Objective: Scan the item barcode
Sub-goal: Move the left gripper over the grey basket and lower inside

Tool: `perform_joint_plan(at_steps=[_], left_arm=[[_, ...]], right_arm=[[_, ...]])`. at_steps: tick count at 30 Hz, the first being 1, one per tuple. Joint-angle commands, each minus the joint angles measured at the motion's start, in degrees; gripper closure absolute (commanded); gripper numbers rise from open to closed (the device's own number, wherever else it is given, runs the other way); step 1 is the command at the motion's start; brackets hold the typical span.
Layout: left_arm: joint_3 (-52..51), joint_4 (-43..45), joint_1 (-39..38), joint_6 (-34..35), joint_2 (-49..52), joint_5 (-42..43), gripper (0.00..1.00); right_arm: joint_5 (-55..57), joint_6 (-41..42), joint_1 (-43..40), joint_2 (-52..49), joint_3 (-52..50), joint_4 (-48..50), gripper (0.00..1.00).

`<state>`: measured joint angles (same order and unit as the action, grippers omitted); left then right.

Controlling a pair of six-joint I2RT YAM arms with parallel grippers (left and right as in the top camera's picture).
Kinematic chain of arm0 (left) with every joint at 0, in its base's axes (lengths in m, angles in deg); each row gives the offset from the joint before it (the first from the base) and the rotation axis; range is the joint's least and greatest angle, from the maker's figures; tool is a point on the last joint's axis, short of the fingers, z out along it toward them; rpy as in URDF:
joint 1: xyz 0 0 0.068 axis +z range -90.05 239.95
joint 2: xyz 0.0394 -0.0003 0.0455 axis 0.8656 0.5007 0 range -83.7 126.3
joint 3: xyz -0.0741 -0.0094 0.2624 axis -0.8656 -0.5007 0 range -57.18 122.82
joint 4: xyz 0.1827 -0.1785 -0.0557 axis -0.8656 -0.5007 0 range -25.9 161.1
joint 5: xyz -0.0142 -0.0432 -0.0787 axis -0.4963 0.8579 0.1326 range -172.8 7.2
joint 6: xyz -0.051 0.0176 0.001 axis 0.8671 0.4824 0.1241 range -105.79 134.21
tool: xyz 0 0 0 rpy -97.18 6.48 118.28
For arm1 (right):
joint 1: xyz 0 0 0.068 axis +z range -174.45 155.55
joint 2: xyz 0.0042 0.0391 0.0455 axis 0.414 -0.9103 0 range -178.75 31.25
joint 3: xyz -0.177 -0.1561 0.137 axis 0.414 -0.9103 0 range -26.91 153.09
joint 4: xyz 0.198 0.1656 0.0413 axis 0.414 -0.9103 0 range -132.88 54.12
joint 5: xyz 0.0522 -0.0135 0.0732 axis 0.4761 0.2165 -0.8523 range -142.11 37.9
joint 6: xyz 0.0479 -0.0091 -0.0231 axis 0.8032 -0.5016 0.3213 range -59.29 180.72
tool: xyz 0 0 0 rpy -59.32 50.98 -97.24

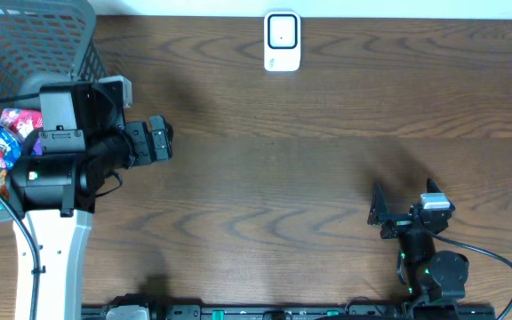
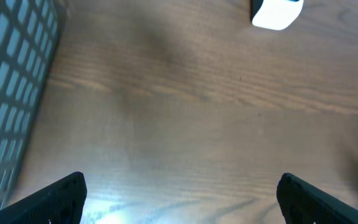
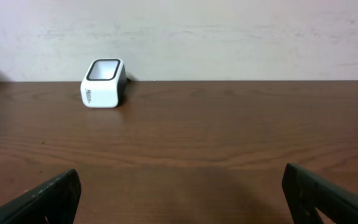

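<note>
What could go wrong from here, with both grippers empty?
1. The packets sit bunched in the basket, partly hidden under the left arm; the left gripper may snag its mesh or grab two.
2. No barcode shows yet, so a packet may reach the scanner facing the wrong way.
3. The scanner is small and may tip if bumped.

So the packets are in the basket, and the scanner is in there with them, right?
No. The packets are in the basket, but the scanner stands on the table, apart from it, as the overhead view shows.
</note>
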<state>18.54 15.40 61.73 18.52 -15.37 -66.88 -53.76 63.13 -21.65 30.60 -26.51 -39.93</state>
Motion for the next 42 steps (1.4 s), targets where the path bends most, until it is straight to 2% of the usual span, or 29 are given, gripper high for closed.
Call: perform_joint_plan(at_steps=[1, 22, 31, 42], left_arm=[[0.92, -1.29, 0.20, 0.26, -1.07, -2.99, 0.02], [0.92, 1.79, 0.20, 0.26, -4.81, -3.63, 0.02], [0.92, 1.81, 0.20, 0.31, -4.79, -9.57, 0.02], [1.03, 5.33, 0.26, 0.72, -4.81, -9.57, 0.02]], right_arm=[[0.04, 0.74, -0.52, 0.26, -0.09, -0.24, 0.01], [0.04, 0.74, -0.52, 0.26, -0.09, -0.24, 0.01], [0.04, 0.74, -0.52, 0.26, -0.09, -0.24, 0.01], [0.04, 0.74, -0.52, 0.26, -0.09, -0.24, 0.01]])
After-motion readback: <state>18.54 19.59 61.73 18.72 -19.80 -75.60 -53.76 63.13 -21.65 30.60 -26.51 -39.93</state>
